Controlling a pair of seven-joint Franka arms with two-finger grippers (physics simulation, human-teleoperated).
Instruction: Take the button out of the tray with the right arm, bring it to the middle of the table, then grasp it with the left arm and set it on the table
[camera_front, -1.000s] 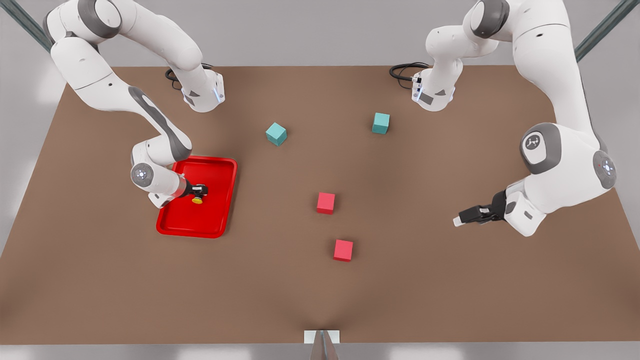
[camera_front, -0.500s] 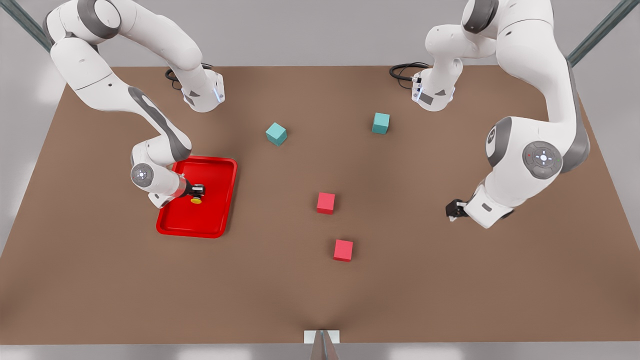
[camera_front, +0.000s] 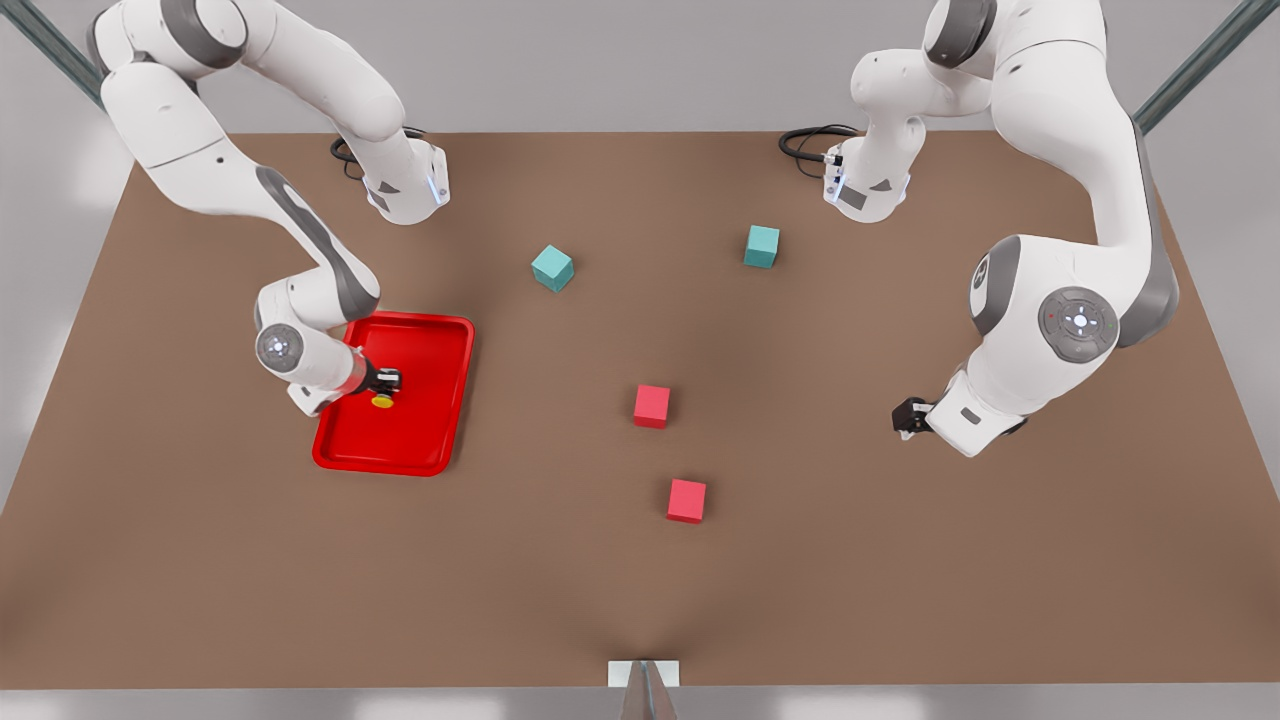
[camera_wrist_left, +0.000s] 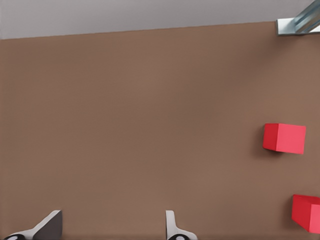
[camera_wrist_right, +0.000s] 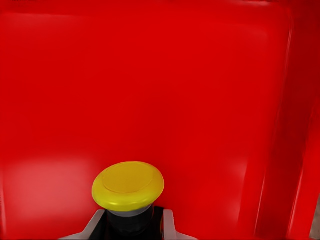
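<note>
The red tray (camera_front: 425, 425) lies on the brown table (camera_front: 500, 580) at the front view's left. Over the tray's inside, my right gripper (camera_front: 386, 382) is shut on the button (camera_front: 382, 401). In the right wrist view the button's yellow cap (camera_wrist_right: 128, 185) sits above its dark body, which is pinched between the two fingertips (camera_wrist_right: 168, 226), with the tray's floor (camera_wrist_right: 150, 90) behind. My left gripper (camera_front: 904, 420) hangs low over bare table at the front view's right. It is open (camera_wrist_left: 110, 232) with nothing between its fingers.
Two red cubes (camera_front: 651, 406) (camera_front: 686, 500) stand near the table's middle, and both show in the left wrist view (camera_wrist_left: 284, 138) (camera_wrist_left: 307, 212). Two teal cubes (camera_front: 552, 268) (camera_front: 761, 246) sit farther back. Both arm bases stand at the table's far edge.
My right gripper has drawn slightly toward the front view's left, taking the button with it. The left arm swung its forearm toward the front view's left and turned its gripper a second ago, and has since held still.
</note>
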